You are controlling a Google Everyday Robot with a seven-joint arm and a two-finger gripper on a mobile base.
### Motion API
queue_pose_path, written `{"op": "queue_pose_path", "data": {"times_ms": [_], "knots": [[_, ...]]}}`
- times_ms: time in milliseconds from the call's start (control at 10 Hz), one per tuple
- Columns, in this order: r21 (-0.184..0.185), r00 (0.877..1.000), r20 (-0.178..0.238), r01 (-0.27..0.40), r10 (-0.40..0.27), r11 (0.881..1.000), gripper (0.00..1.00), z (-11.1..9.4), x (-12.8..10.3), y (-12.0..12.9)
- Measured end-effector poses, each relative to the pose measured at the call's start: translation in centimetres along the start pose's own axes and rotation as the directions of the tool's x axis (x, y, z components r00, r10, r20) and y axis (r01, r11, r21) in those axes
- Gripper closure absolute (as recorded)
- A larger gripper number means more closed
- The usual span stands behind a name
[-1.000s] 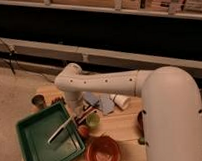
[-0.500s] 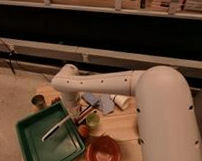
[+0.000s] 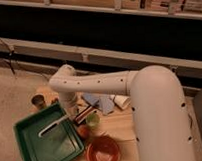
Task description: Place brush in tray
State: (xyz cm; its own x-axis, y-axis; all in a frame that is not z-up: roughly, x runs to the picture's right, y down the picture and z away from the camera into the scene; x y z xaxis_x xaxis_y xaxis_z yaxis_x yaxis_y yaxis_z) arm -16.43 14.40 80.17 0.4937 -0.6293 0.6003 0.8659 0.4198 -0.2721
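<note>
The gripper (image 3: 72, 114) is closed; it hangs at the far rim of the tray (image 3: 34, 146) near the left edge of the bench (image 3: 119, 127), and the brush (image 3: 52, 126) is held in the gripper over the tray, its length pointing from the gripper toward the near left corner.

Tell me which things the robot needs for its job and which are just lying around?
Needed: brush, held in the gripper; gripper, down by the tray's far corner.
Just lying around: orange bowl, green cup, white cup, dark tin.
</note>
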Motion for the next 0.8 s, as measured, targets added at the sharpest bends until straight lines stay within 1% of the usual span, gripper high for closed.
{"op": "queue_pose_path", "data": {"times_ms": [100,200,300,400,500,600,700,800], "knots": [[-0.002,1.0,0.0,0.003,-0.003,1.0,0.93,0.1,-0.2,-0.3],[-0.003,1.0,-0.013,0.011,-0.011,1.0,0.9,-0.2,-0.3,-0.2],[-0.005,0.999,-0.047,0.015,-0.015,1.0,0.92,-0.9,-0.1,0.0],[-0.011,0.995,-0.091,0.032,-0.033,0.999,0.98,-2.3,-0.1,-0.2],[-0.017,0.99,-0.13,0.054,-0.056,0.998,0.99,-4.0,-0.2,-0.9],[-0.025,0.982,-0.172,0.079,-0.082,0.997,1.0,-6.2,-0.3,-1.8],[-0.03,0.974,-0.202,0.1,-0.104,0.995,1.0,-8.1,-0.3,-2.5],[-0.036,0.96,-0.245,0.135,-0.139,0.99,1.0,-10.7,-0.6,-4.0]]}}
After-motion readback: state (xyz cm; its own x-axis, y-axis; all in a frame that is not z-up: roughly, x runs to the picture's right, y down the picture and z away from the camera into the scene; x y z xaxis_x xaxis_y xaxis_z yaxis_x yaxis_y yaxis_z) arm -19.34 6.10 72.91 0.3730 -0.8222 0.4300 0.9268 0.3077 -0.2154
